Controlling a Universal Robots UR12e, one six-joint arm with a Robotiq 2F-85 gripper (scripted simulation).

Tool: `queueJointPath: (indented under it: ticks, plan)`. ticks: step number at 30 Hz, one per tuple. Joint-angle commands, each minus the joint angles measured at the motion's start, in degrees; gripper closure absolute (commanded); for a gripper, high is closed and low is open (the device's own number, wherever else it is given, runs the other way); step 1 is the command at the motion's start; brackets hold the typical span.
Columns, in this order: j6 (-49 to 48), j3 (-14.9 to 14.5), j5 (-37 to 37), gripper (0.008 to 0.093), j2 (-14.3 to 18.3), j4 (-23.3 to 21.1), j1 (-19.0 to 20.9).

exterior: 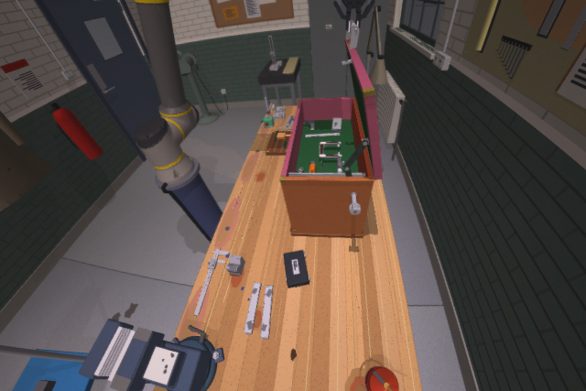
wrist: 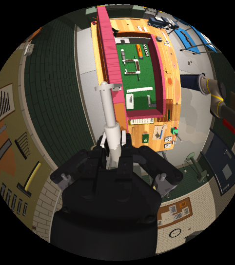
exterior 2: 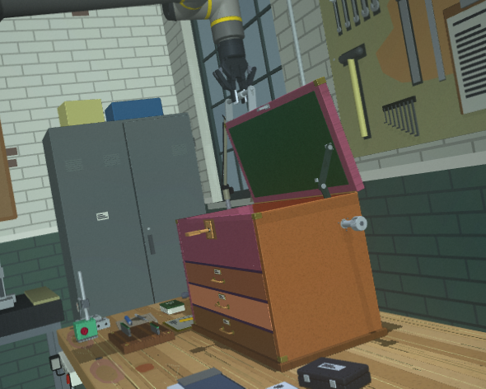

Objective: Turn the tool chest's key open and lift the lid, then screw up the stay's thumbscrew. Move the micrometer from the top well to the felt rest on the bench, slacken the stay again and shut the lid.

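Note:
My gripper (exterior: 352, 22) (exterior 2: 237, 94) (wrist: 114, 144) is closed on the pale handle (wrist: 108, 108) at the front edge of the tool chest's lid (exterior 2: 291, 144) (exterior: 360, 93), which I hold raised, tilted well back above the chest (exterior 2: 285, 272). The stay (exterior 2: 325, 172) (exterior: 357, 156) runs from the lid down to the chest's side. Its thumbscrew (exterior 2: 354, 223) (exterior: 354, 204) sticks out of the orange end wall. The brass key (exterior 2: 200, 231) juts from the front. In the green-lined top well the micrometer (exterior: 330, 150) (wrist: 132, 66) lies among other small tools.
Behind the chest stand a grey cabinet (exterior 2: 126, 209) and a window. On the bench lie a black case (exterior: 296, 268), two steel rules (exterior: 259, 309), a caliper (exterior: 208, 282) and a tray of small tools (exterior 2: 140, 331). A vise (exterior: 142, 358) sits at the near corner.

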Motion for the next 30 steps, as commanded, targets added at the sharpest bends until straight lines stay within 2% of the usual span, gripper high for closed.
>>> queueJointPath:
  ticks: [1, 14, 30]
  plan:
    - [0.00, -0.50, 0.03, 0.0934, 0.22, -0.13, 0.00]
    - [0.03, -4.39, 0.03, 0.0934, 3.11, 0.87, 0.03]
    - [0.06, -7.10, 0.03, 0.0934, 5.17, 1.52, 0.05]
